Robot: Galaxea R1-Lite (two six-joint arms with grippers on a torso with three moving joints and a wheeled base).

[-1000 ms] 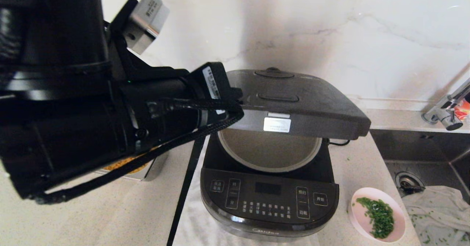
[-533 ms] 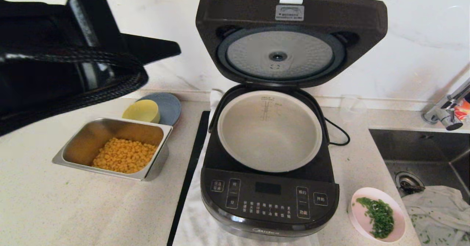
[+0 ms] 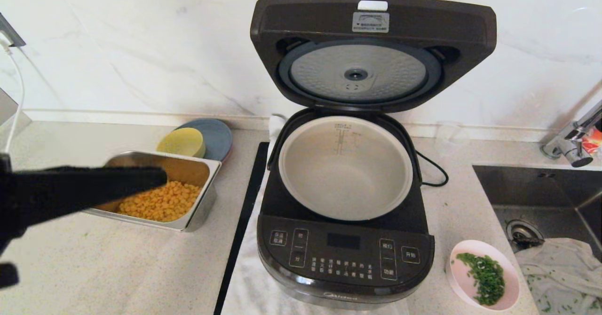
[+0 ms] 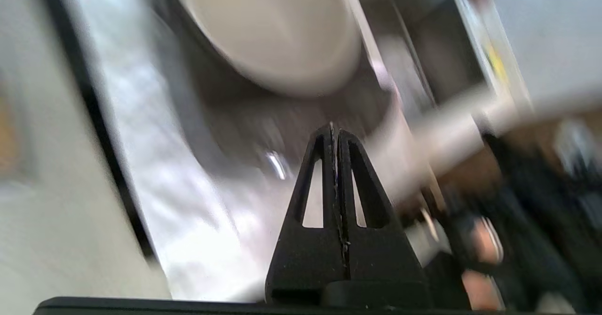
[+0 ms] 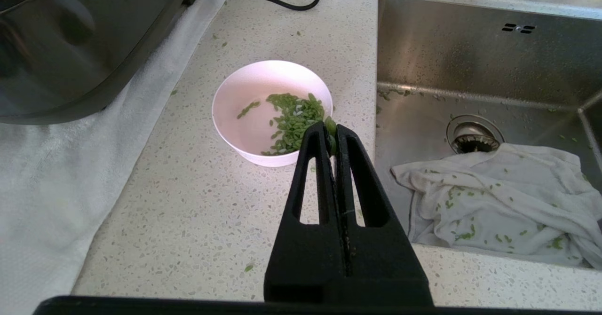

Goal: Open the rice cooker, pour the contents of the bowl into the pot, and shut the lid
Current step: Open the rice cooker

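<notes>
The rice cooker (image 3: pixel 345 254) is seen mid-counter with its lid (image 3: pixel 372 51) raised and the pot (image 3: pixel 345 169) exposed. The bowl (image 3: pixel 484 275) is set near the counter's front edge, beside the sink (image 3: pixel 541 188). Both the left gripper (image 4: pixel 333 131), over the counter's left part, and the right gripper (image 5: pixel 330 134), above the bowl, are closed and empty.

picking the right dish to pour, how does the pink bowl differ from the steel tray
The pink bowl is small, round and shallow; the steel tray is rectangular, deeper and larger. The bowl holds chopped green herb, the tray yellow corn. The bowl sits right of the rice cooker, the tray left. Both rest on the counter, untouched.
</notes>
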